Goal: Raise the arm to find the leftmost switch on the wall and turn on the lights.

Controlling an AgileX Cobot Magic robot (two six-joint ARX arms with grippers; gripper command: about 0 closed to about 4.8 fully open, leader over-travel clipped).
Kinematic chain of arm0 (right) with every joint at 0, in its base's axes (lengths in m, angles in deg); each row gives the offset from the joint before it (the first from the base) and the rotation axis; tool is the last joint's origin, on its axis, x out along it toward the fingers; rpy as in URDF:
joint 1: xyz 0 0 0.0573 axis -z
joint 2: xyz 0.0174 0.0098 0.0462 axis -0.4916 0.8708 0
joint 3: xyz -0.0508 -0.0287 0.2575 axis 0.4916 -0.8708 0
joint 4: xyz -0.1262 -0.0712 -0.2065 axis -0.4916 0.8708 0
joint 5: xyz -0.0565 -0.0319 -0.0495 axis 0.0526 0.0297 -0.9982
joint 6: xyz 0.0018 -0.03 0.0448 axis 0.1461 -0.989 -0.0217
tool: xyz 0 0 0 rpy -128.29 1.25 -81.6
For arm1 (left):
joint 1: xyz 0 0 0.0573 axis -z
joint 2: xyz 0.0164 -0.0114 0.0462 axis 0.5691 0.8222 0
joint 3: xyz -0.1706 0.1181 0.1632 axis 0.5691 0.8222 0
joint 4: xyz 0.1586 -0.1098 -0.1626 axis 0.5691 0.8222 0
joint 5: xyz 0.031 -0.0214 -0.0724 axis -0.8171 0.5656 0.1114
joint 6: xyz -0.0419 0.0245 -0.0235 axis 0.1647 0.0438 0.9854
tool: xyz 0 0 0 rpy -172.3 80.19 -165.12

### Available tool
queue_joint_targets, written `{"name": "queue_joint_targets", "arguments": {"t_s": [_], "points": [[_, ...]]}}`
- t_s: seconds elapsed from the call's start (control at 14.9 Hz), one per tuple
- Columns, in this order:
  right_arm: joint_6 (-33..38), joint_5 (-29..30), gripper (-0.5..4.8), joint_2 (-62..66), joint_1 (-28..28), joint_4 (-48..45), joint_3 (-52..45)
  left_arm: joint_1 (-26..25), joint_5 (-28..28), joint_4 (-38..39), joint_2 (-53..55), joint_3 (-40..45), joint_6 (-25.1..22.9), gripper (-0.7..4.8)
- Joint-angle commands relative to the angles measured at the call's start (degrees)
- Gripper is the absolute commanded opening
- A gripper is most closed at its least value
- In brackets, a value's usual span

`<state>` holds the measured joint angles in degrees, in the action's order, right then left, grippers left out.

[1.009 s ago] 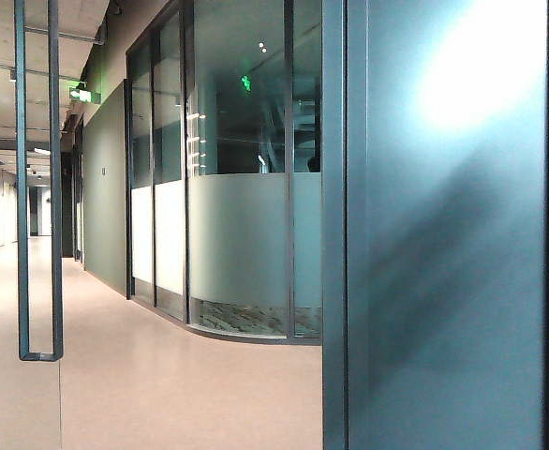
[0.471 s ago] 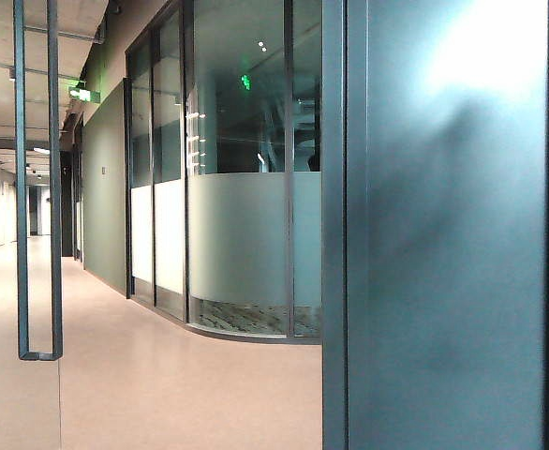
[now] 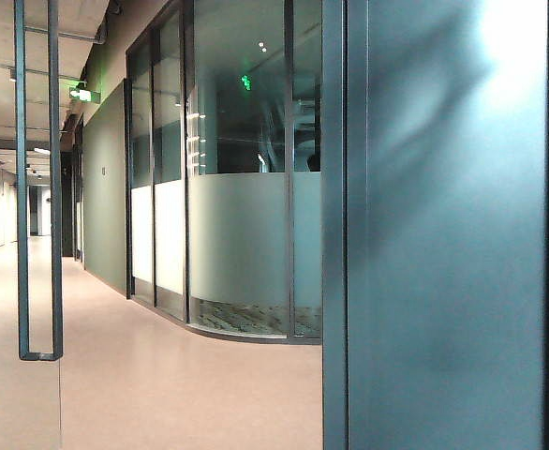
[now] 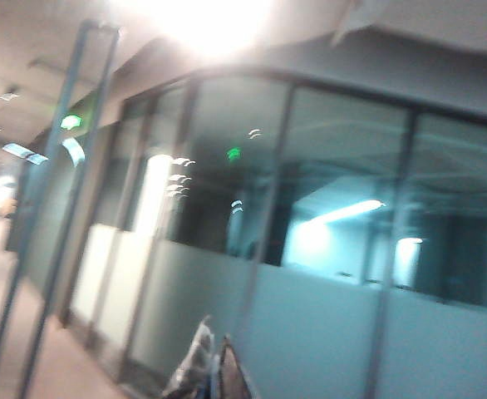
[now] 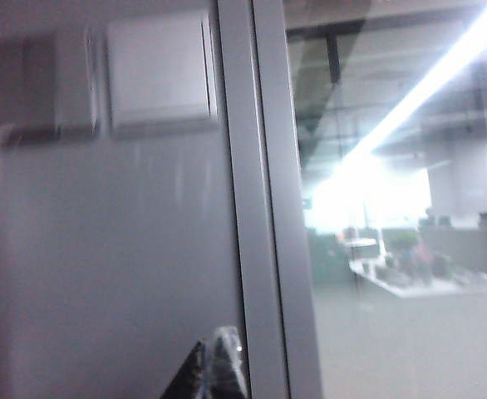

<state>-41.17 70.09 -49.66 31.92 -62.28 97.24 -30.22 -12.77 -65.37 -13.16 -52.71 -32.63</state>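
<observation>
A long corridor with a pale floor (image 3: 143, 384) runs back past glass partitions (image 3: 242, 169), frosted along their middle band, in the exterior view. A dark door handle (image 3: 38, 187), a tall narrow loop, hangs at the left of that view. A grey panel (image 3: 443, 281) fills the right side, close to the camera, with a bright glare near its top and soft shadows across it. A green exit sign (image 3: 83, 94) glows under the ceiling far down the hall. Neither tool shows in this view, and no switch can be made out here.

The left wrist view is blurred. It looks at the glass partitions (image 4: 327, 208) from a tilted angle, with the frosted band (image 4: 310, 332) below and a strong ceiling light (image 4: 210, 21) above. The left tool (image 4: 210, 374) is only a dark tip at the frame's edge, in front of the frosted glass; whether it is spread or pressed together cannot be told.

The right wrist view faces a grey wall (image 5: 110, 249) beside a metal frame post (image 5: 260, 199). Two pale square switches sit side by side on that wall: one switch (image 5: 159, 71) just beside the post, the other switch (image 5: 40, 87) farther from it and blurred. Beyond the post, glass (image 5: 401, 208) shows a bright office. The right tool (image 5: 214, 370) is a dark tip near the post, apart from the switches and touching neither; its state cannot be told.
</observation>
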Motion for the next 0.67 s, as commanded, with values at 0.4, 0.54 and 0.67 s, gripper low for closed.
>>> {"name": "queue_joint_targets", "arguments": {"t_s": [0.4,0.54,0.67], "points": [[6.60,6.21,-0.01,29.05,-0.11,-0.52,33.27,0.07,0.22,-2.01,35.15,-34.27,-1.51,-0.05],[6.62,9.62,-0.01,33.16,-0.11,-0.39,38.47,0.09,3.48,-1.40,39.23,-38.91,-1.31,-0.05],[6.62,11.87,-0.01,36.28,-0.13,2.03,43.52,0.11,16.79,-1.64,39.93,-40.28,2.67,-0.05]]}}
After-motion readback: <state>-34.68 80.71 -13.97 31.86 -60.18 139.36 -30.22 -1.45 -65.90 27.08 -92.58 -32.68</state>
